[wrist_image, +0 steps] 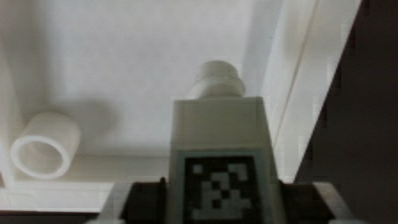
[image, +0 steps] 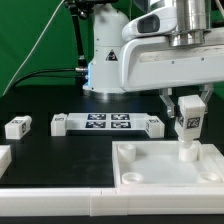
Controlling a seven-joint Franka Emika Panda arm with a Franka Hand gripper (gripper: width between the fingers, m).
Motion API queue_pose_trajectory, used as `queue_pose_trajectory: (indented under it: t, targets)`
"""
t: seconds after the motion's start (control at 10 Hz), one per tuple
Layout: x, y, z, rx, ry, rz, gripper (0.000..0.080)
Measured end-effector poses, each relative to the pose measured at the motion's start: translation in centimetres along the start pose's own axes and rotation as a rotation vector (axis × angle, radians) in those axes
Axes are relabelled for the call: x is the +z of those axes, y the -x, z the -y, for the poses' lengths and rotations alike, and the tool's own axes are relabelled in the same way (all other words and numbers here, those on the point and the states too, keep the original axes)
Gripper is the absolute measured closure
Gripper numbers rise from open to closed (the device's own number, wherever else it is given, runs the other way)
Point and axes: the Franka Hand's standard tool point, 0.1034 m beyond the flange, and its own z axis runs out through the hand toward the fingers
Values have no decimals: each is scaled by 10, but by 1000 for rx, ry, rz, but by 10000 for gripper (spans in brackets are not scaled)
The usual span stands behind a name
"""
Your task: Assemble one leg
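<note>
My gripper point(image: 188, 103) is shut on a leg point(image: 189, 122), a chunky white block with a black-and-white tag on its face. I hold it upright over the far right corner of the large white tray-like part point(image: 140, 172). Its round lower end point(image: 187, 153) is clear of the corner socket; it is not seated. In the wrist view the leg point(wrist_image: 224, 130) runs out from between my fingers point(wrist_image: 146, 200), tag facing the camera, its round tip point(wrist_image: 217, 76) above the tray's floor near the rim. Another round socket point(wrist_image: 47, 143) shows beside it.
The marker board point(image: 107, 123) lies on the black table behind the tray. A loose leg point(image: 18, 127) lies at the exterior view's left, and another white part point(image: 3, 159) shows at the left edge. The arm's white base point(image: 105, 60) stands behind.
</note>
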Motion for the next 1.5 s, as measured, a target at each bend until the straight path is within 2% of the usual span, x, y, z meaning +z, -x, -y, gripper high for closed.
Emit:
queue_pose_trajectory:
  t: [0.3, 0.4, 0.5, 0.6, 0.8, 1.2, 1.5]
  targets:
    - [-1, 1, 3, 3, -1, 2, 507]
    - [-4, -9, 6, -1, -10, 23, 507]
    - [-4, -29, 4, 2, -14, 18, 507]
    - [1, -38, 2, 5, -14, 9, 507]
    - [5, -44, -1, -7, -6, -41, 507]
    - [7, -43, -2, -5, 1, -81, 507]
    - [18, -42, 11, -10, -4, -83, 507]
